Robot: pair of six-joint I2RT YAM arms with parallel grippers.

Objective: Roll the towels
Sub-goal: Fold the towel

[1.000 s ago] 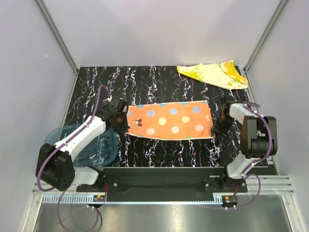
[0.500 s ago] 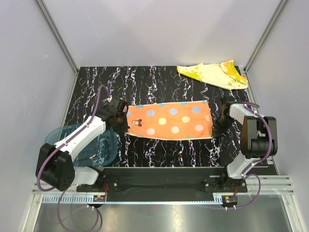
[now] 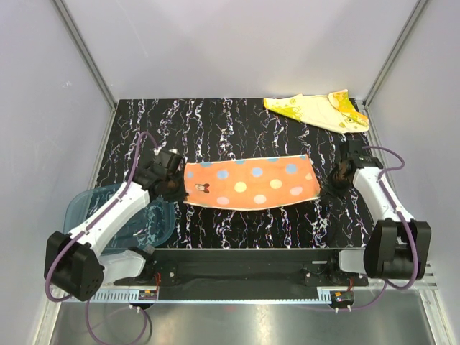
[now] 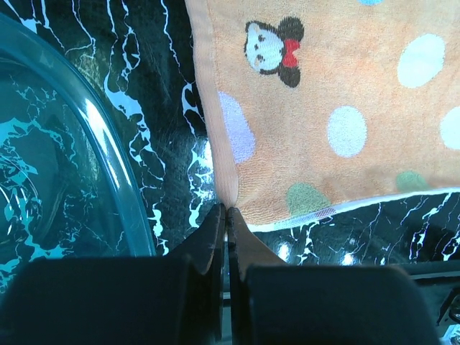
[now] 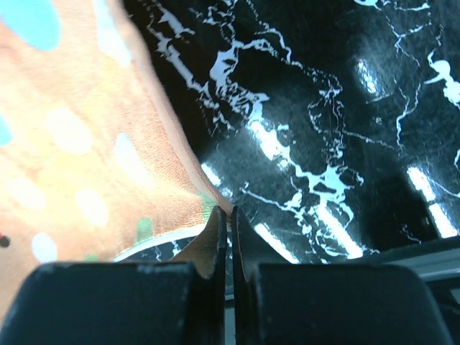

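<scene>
The orange-pink towel (image 3: 250, 184) is lying mid-table w/ its long axis running left-right, and that's the thing to watch: it's spanning straight btwn the two arms, one short end per arm. The left gripper (image 3: 175, 188) is pinching the left short end close to the near-left corner. In its wrist view the jaws are pressing together on the hem, no gap. The right gripper (image 3: 336, 180) is doing the same at the near-right corner, jaws clamped on the cloth tip. So neither arm is nearer; each is sitting at its own end, facing inward along the towel's length. The near edge is bowing a bit, so the cloth is prob. hanging slightly slack. It's not resting fully on the table (image 3: 237, 122).

My read: a fold would be going across that long axis, i.e. from the near long edge toward the far one, so the two near corners are being lifted first.

The yellow towel (image 3: 316, 109) is lying crumpled at the far right, well apart from both grippers and nearer the right arm. The teal tray (image 3: 79, 205) is sitting near-left, just beside the orange-pink towel's left end, not touching it.
</scene>
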